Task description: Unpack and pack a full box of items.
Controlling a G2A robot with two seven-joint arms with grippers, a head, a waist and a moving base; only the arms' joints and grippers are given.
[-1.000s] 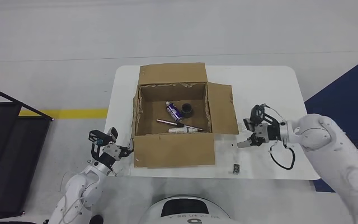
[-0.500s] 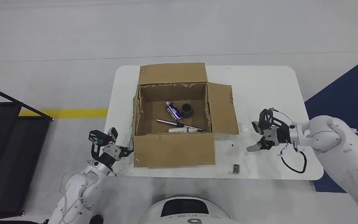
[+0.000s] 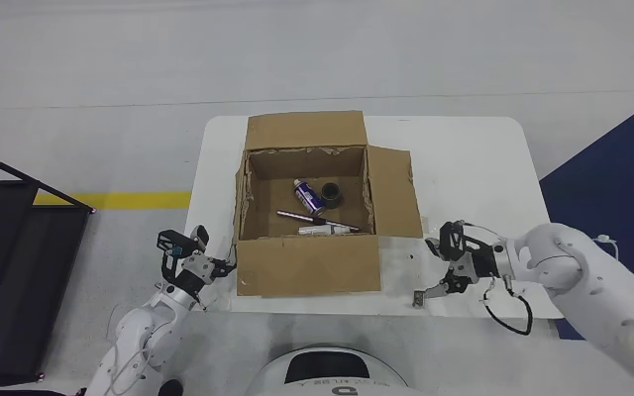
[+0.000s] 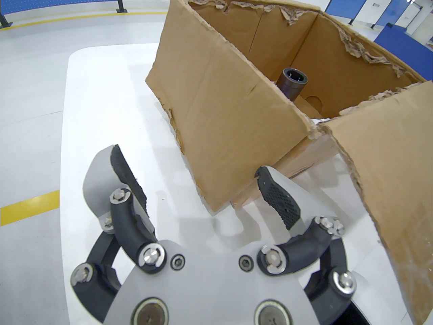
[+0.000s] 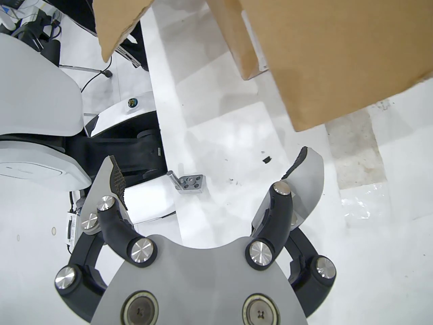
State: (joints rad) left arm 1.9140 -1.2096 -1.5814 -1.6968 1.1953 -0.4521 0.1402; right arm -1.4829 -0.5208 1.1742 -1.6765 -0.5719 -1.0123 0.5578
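Note:
The open cardboard box (image 3: 308,265) stands mid-table. Inside lie a small bottle (image 3: 307,195), a dark cylinder (image 3: 331,195), a thin rod (image 3: 294,214) and a white tube (image 3: 327,230). My left gripper (image 3: 220,267) is open and empty at the box's front left corner; its wrist view shows the gripper (image 4: 187,164), the box (image 4: 230,103) and the cylinder (image 4: 292,81). My right gripper (image 3: 432,269) is open to the right of the box. A small metal bracket (image 3: 420,296) lies at the table's front edge. In the right wrist view the bracket (image 5: 189,184) sits between the gripper's (image 5: 208,164) spread fingers.
The box's flaps are folded outward; the right flap (image 3: 392,190) overhangs the table beside my right arm. The white table (image 3: 475,158) has bare room to the right of the box. A dark rack (image 3: 30,257) stands off the table's left side.
My right gripper has swung down toward the table's front edge and now sits over the small metal bracket. The left arm and the box have not moved.

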